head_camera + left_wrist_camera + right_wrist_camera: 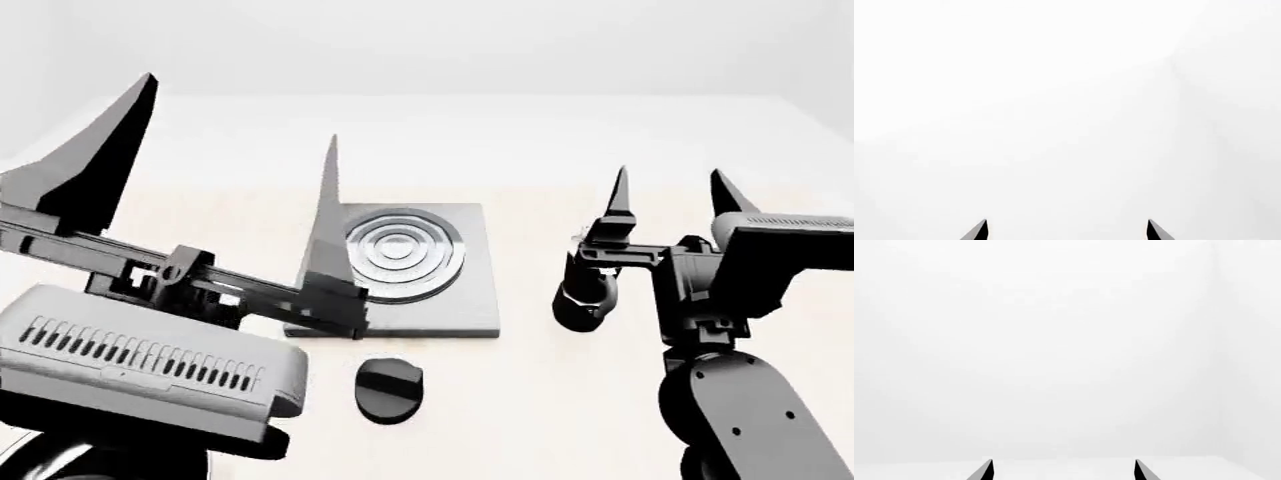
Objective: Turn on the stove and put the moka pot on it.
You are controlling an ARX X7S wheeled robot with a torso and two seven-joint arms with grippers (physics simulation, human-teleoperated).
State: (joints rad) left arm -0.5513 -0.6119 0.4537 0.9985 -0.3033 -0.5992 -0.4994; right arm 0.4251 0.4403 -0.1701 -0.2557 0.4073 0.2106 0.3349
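The left gripper (234,140) loomed at the near left, fingers spread wide and holding nothing. Smaller, the right gripper (671,195) stood raised at the right, also spread. The stove (461,300) lay between them, its black knob (390,388) just nearer. The moka pot was partly hidden behind the right gripper.

Dark-grey stove (441,300) with concentric silver rings, black ridged knob (390,388), pale cream table (561,400)

Left gripper (227,150) raised, jaws apart; right gripper (667,195) likewise
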